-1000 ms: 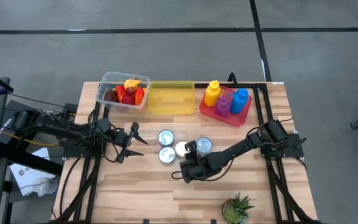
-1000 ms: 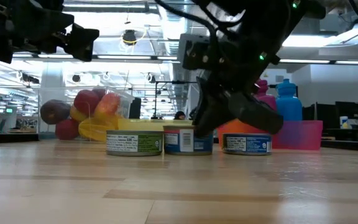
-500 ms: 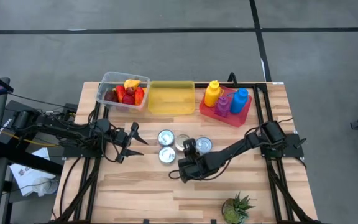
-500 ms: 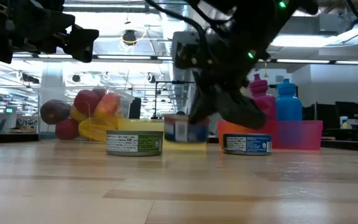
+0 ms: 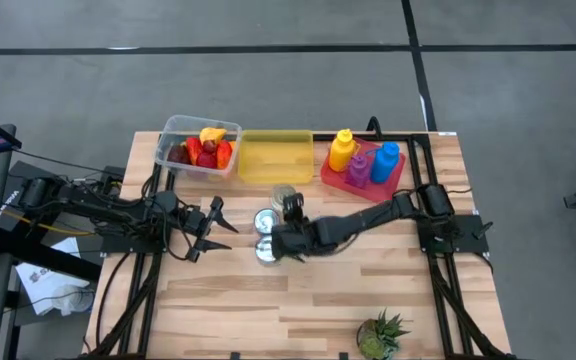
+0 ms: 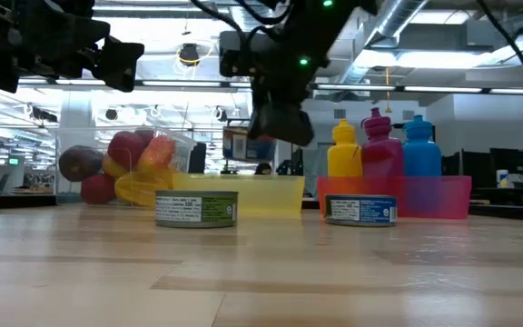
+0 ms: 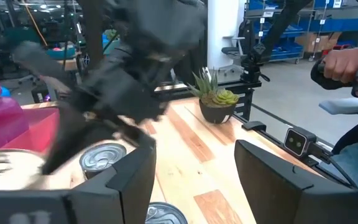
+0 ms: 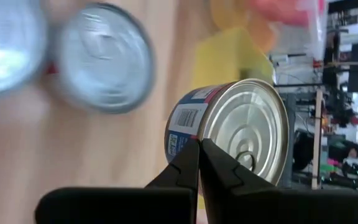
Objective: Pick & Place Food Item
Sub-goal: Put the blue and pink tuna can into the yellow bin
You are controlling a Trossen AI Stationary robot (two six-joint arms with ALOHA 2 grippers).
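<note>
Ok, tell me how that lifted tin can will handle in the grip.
The small blue-labelled tin can looks rigid. The right gripper, shut on its rim, has a thin hold on smooth metal, so it may slip or swing. Set on its side, it would probably roll.

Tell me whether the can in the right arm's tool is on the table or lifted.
Lifted. In the low view the can hangs above the tabletop, pinched at its rim by the right tool.

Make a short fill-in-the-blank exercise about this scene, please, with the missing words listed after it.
1. The right gripper is shut on the rim of a ____.
2. The held can is ____ the table, not on it.
3. The clear container holds ____.
4. The bottles stand in a ____ tray.

Missing words: can; above; fruit; red
</note>
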